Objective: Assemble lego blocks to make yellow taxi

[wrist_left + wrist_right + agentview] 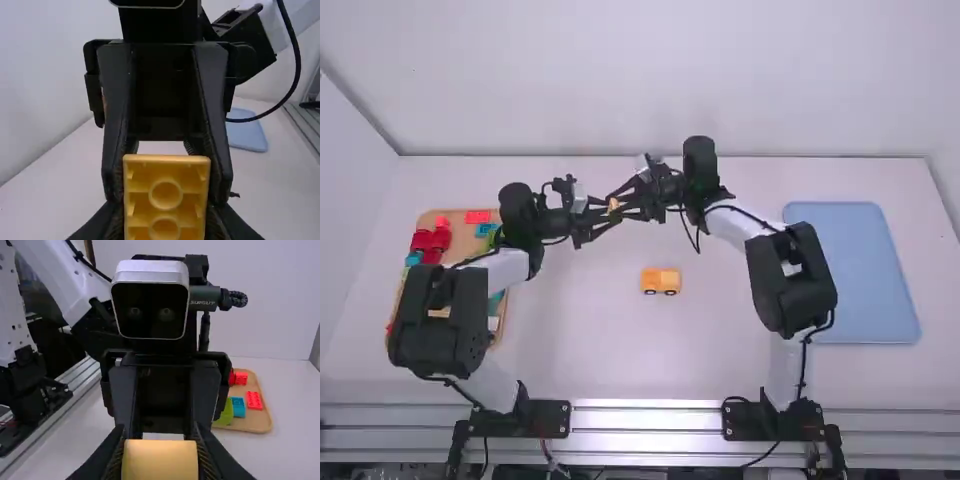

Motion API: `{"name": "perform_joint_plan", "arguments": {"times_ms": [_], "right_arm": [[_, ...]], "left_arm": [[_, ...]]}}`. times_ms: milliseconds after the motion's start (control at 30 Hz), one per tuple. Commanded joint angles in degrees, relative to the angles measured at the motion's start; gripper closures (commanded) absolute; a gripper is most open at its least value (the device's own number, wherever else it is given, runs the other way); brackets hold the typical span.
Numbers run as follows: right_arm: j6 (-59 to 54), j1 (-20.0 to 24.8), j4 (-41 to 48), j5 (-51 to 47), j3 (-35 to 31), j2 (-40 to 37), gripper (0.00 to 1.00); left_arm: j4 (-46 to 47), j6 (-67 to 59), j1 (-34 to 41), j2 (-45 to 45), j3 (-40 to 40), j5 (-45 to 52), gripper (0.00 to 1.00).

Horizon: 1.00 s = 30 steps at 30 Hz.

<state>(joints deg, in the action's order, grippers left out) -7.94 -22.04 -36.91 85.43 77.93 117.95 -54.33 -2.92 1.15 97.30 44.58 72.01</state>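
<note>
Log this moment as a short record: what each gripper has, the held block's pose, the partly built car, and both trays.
Left gripper: fingers closed on the yellow block
Right gripper: closed on the same block
Block pose: raised above the table, hollow underside facing the left wrist camera
Yellow car: on the table between the arms, wheels down
Wooden tray: at the left, holding red, blue and green blocks
Blue tray: at the right

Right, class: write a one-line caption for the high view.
Left gripper and right gripper both hold one yellow block; a yellow car stands on the table.
</note>
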Motion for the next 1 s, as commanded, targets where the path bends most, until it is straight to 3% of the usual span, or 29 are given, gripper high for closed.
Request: {"name": "perform_joint_plan", "arguments": {"times_ms": [0, 67, 133, 167, 333, 533, 667, 833, 967], "right_arm": [[-0.85, -0.42, -0.28, 3.96, 1.62, 0.9, 0.8], [-0.87, -0.42, -0.42, 3.96, 1.62, 0.9, 0.81], [-0.92, -0.42, -0.46, 3.93, 1.62, 0.9, 0.82], [-0.92, -0.37, -0.92, 3.78, 1.79, 0.9, 0.84], [4.31, 1.33, -0.83, -4.52, 3.26, 0.87, 0.89], [9.49, 4.55, 3.72, -29.03, 3.87, -0.39, 0.92], [5.6, 4.57, 15.93, -45.07, 3.87, -3.3, 0.92], [-0.61, 0.5, 39.58, -72.0, 5.4, -8.31, 0.93], [-4.39, -1.57, 56.24, -75.38, 9.29, -8.04, 0.94]], "left_arm": [[-0.17, 1.03, 0.13, 0.11, 1.49, -0.72, 0.89], [-0.42, 1.03, -0.04, 0.11, 1.49, -0.72, 0.69], [-0.39, 1.03, 0.28, 0.11, 1.49, -0.74, 0.42], [-0.37, 1.05, 0.37, 0.11, 1.49, -0.74, 0.01], [1.97, 1.01, 0.04, 0.11, 1.49, -1.25, 0.01], [14.69, -2.54, 0.37, 0.11, 1.49, -13.42, 0.01], [23.67, -7.23, 0.37, 0.11, 1.49, -25.55, 0.01], [29.53, -6.97, 0.37, 0.09, 1.75, -45.33, 0.01], [30.62, -7.32, 0.37, -1.57, 3.08, -49.05, 0.01]]}}
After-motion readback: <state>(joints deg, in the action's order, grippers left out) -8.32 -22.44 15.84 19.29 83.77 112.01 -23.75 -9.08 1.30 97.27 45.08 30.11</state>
